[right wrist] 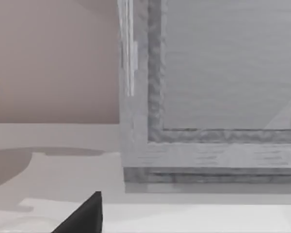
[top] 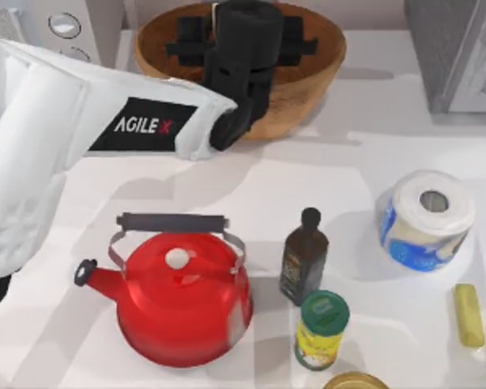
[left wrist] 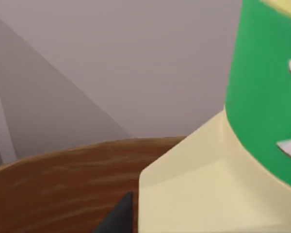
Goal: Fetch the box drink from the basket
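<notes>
Left gripper down inside basket at table's 12 o'clock; finger opening hidden, cannot tell. Box drink close against wrist camera, above basket rim.

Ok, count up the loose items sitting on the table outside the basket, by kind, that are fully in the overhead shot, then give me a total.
Kettle: 1, the red kettle
Bottle: 1, the dark bottle
Can: 1, the green-lidded can
Paper roll: 1, the roll
Yellow stick: 1, the stick
Total: 5
</notes>
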`<control>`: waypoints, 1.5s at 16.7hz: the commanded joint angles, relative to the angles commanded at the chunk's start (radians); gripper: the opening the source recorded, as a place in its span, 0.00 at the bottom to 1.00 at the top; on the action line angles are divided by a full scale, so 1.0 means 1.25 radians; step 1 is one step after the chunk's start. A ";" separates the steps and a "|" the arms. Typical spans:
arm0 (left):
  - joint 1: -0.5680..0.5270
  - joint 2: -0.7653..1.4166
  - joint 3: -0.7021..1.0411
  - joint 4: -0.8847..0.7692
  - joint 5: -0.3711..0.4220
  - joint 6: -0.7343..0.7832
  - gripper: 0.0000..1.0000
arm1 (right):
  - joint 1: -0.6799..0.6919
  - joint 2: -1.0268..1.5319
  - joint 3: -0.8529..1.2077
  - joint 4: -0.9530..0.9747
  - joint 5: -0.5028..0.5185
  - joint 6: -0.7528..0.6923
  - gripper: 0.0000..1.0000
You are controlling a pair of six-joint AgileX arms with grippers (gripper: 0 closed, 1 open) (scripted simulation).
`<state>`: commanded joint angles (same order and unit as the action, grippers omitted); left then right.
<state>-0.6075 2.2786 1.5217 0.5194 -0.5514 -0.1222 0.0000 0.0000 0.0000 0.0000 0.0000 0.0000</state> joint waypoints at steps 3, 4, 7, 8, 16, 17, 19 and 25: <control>-0.001 -0.014 0.046 -0.054 -0.002 0.001 0.00 | 0.000 0.000 0.000 0.000 0.000 0.000 1.00; -0.002 -0.024 0.071 -0.089 -0.003 0.001 0.00 | 0.000 0.000 0.000 0.000 0.000 0.000 1.00; -0.002 -0.062 0.161 -0.235 -0.004 0.001 0.00 | 0.000 0.000 0.000 0.000 0.000 0.000 1.00; -0.002 -0.076 0.192 -0.285 -0.005 0.001 0.00 | 0.000 0.000 0.000 0.000 0.000 0.000 1.00; -0.002 -0.125 0.287 -0.413 -0.004 0.000 0.00 | 0.000 0.000 0.000 0.000 0.000 0.000 1.00; 0.000 -0.123 0.287 -0.411 -0.004 0.002 0.00 | 0.000 0.000 0.000 0.000 0.000 0.000 1.00; 0.002 -0.130 0.281 -0.411 -0.002 0.002 0.00 | 0.000 0.000 0.000 0.000 0.000 0.000 1.00; 0.063 -0.333 0.091 -0.413 0.056 0.018 0.00 | 0.000 0.000 0.000 0.000 0.000 0.000 1.00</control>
<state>-0.5282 1.8620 1.6350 0.0028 -0.4818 -0.0994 0.0000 0.0000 0.0000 0.0000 0.0000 0.0000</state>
